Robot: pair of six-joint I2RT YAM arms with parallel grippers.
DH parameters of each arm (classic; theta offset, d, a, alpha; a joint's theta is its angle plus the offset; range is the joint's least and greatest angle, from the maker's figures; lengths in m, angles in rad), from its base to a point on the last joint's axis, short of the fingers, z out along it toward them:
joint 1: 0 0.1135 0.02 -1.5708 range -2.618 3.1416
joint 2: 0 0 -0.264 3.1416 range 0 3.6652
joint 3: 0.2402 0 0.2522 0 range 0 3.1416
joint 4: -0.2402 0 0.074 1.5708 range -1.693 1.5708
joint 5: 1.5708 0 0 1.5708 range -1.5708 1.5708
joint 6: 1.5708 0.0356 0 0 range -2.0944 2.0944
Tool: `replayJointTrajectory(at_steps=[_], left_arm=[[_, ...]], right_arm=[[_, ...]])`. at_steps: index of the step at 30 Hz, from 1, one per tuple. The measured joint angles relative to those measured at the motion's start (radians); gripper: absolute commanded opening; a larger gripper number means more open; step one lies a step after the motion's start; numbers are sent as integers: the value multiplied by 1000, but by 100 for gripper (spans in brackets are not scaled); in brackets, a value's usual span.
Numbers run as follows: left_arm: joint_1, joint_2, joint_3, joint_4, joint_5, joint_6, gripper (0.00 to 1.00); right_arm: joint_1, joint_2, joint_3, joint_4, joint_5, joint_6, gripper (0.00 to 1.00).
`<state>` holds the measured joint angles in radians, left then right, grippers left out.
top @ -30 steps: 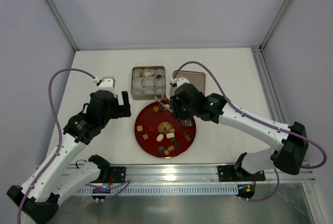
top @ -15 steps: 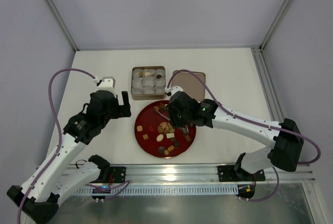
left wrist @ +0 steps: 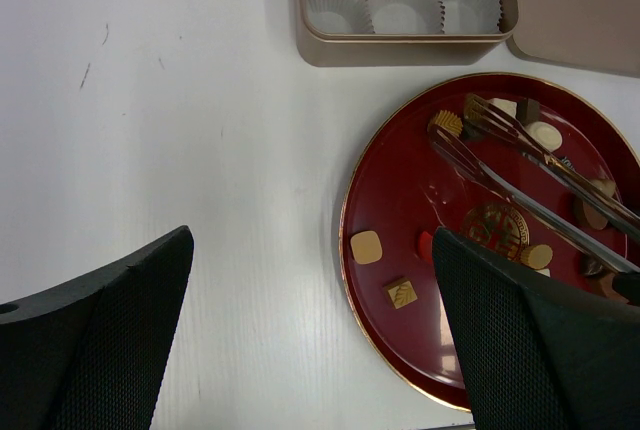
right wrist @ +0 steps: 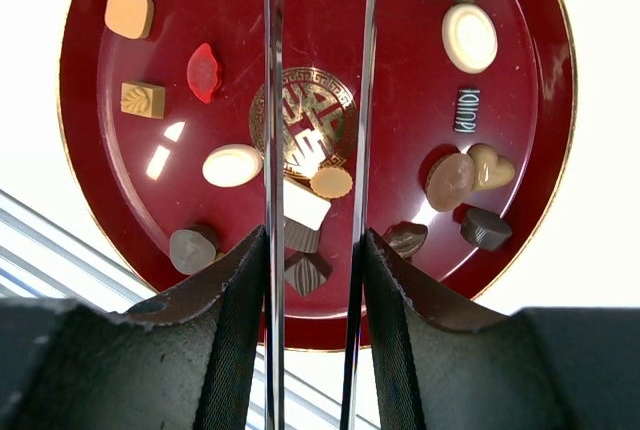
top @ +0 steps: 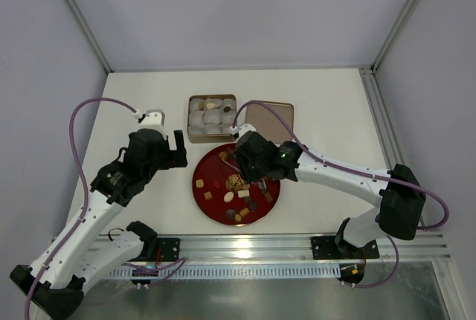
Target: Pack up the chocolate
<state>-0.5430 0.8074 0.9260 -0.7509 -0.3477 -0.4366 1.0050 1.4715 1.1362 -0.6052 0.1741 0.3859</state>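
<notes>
Right gripper (right wrist: 313, 242), clamped on metal tongs (right wrist: 270, 100) whose arms reach over the chocolate (right wrist: 232, 165) scattered on the red plate (right wrist: 400, 70), presumably to lift pieces too small for its fingers (right wrist: 235, 310). The tips leave the wrist view, so any catch is unclear. Left gripper (left wrist: 312, 250) hangs spread wide beside the plate. Box (left wrist: 400, 48) beyond, partly filled.

Bright, even overhead light; soft shadows on desk (top: 327, 104). White glare spots on red plate (right wrist: 400, 80). Left tool (left wrist: 312, 240) dark, soft-focus; tongs (right wrist: 272, 100) blurred near lens.
</notes>
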Motion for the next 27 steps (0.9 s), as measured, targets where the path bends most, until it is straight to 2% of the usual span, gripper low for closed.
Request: replayJointTrajectory(at_steps=[27], left_arm=[[0,2,0,0,0,0,100]], right_arm=[[10,68,55,-1,13,-18,43]])
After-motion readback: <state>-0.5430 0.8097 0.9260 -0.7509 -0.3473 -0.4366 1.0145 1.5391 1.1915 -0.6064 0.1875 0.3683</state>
